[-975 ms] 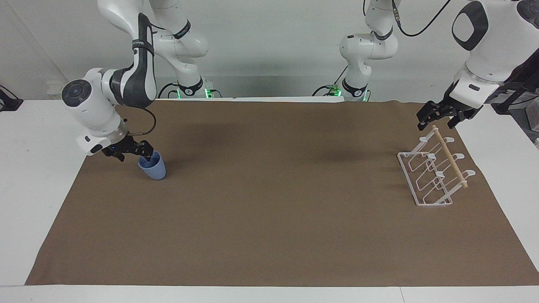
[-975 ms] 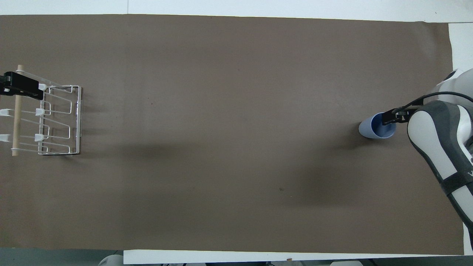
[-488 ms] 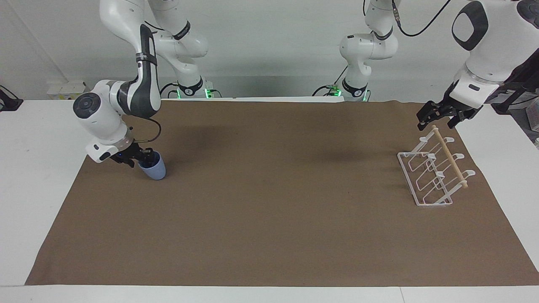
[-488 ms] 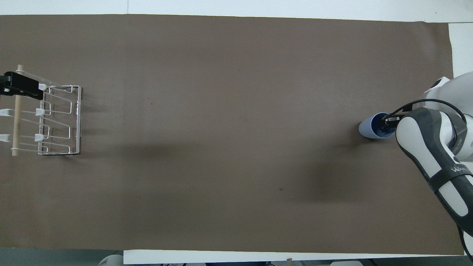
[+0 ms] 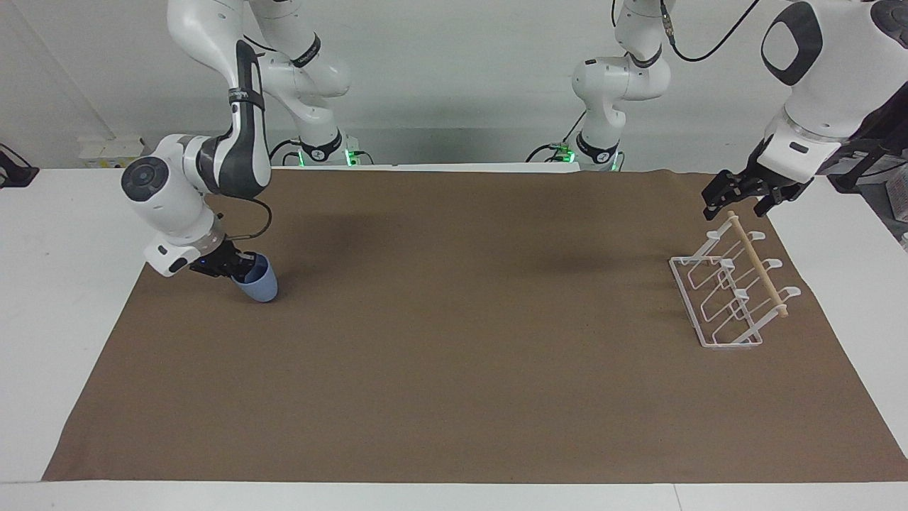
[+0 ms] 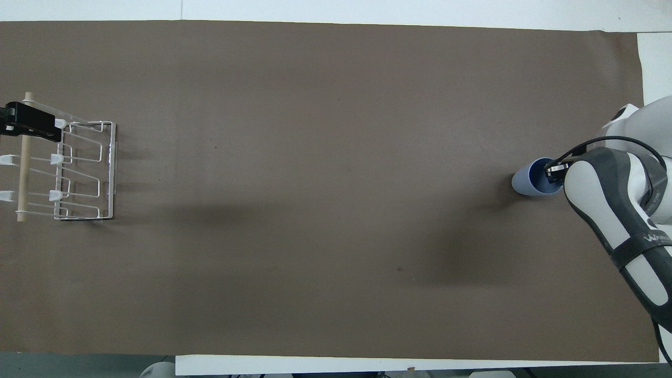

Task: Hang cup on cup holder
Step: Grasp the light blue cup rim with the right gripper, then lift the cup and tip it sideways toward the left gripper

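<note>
The light-blue cup (image 5: pixel 260 284) stands slightly tilted on the brown mat at the right arm's end of the table, also seen from above as cup (image 6: pixel 529 184). My right gripper (image 5: pixel 240 268) is shut on its rim, one finger inside the cup; from overhead the right gripper (image 6: pixel 554 172) sits at the rim's edge. The white wire cup holder (image 5: pixel 718 298) with its wooden dowel stands at the left arm's end, also visible as cup holder (image 6: pixel 84 173). My left gripper (image 5: pixel 738 201) hovers open high above the cup holder, holding nothing; overhead it shows as left gripper (image 6: pixel 29 126).
A brown mat (image 5: pixel 454 355) covers most of the white table. Nothing else lies on it between the cup and the holder.
My right gripper has lowered onto the cup's rim and shut on it, tipping the cup slightly. The left arm and the holder have not moved.
</note>
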Motion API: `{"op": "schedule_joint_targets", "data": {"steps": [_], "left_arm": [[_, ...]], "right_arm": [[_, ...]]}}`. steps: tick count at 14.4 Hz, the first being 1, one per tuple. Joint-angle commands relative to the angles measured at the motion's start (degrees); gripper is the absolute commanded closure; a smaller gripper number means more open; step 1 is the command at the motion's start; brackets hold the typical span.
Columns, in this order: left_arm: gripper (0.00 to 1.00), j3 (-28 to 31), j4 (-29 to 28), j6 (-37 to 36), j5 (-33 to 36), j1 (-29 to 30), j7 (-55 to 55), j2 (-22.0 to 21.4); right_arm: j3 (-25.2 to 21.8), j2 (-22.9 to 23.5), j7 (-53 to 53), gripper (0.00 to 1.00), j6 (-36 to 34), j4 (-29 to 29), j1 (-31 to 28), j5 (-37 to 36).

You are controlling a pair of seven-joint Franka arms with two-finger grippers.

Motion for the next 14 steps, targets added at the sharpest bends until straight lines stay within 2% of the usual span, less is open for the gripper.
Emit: {"op": "schedule_joint_targets", "data": {"steps": [1,3,5,8,9,12,14], "left_arm": [[0.00,0.31,-1.58,-0.28,-0.43,0.45,0.48,-1.51],[0.00,0.66,-1.58,-0.28,-0.43,0.72,0.39,-1.51],[0.00,0.75,-1.58,-0.28,-0.43,0.72,0.31,-1.51],[0.00,0.57,-1.49,-2.12,-0.43,0.02,-0.22,-1.86],[0.00,0.48,-2.01,-3.35,-0.43,-0.07,-0.22,-2.47],[0.00,0.39,-4.91,-7.22,-0.43,-0.07,-1.44,-4.50],[0.00,-0.13,-5.09,-5.74,-0.95,-1.73,-11.59,-4.50]], "right_arm": [[1.66,-0.11,-3.37,1.00,-10.35,8.34,-0.18,9.56],[3.14,-0.46,-2.93,1.00,-18.10,12.66,-0.09,18.18],[5.87,-1.08,-2.49,1.00,-19.88,14.60,-0.18,25.92],[8.51,-1.08,7.13,1.00,-21.56,14.88,0.87,44.37],[8.78,-0.99,11.53,1.00,-20.34,14.88,2.97,49.20],[8.78,-0.90,21.99,1.00,-10.25,14.52,11.31,61.17],[8.78,-0.73,28.33,1.00,-3.40,14.35,17.46,64.97]]}}
